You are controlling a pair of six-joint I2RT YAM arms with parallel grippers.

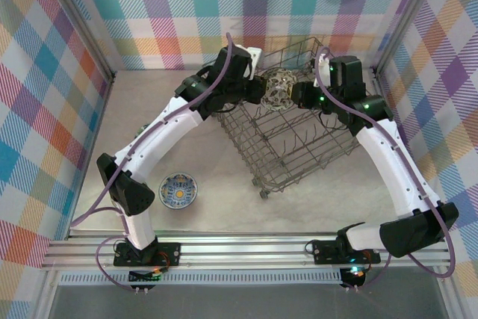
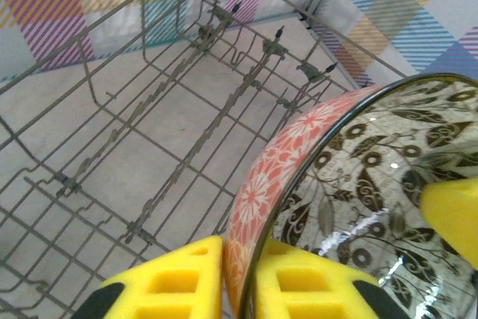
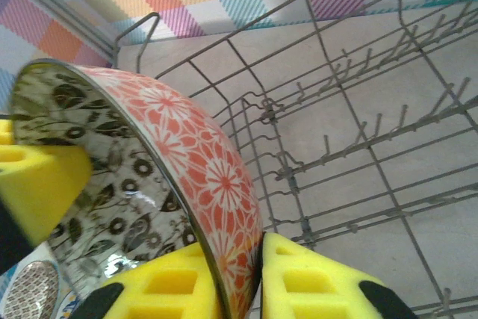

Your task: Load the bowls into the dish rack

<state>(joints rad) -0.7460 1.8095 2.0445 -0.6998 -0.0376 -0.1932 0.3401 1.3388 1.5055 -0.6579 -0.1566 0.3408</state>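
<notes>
Hanging over the far corner of the grey wire dish rack: red-orange flower-patterned ceramic bowl | left pincer clamped on its left rim, right pincer clamped on the opposite rim | tines just below

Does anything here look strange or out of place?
The left gripper and right gripper both pinch the rim of one red-orange bowl, holding it roughly level over the dish rack. The rack sits diagonally on the table. Nothing looks broken.

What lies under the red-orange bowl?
The grey wire dish rack with upright tines, and pale table through it. The red-orange patterned ceramic bowl hides the part directly below.
</notes>
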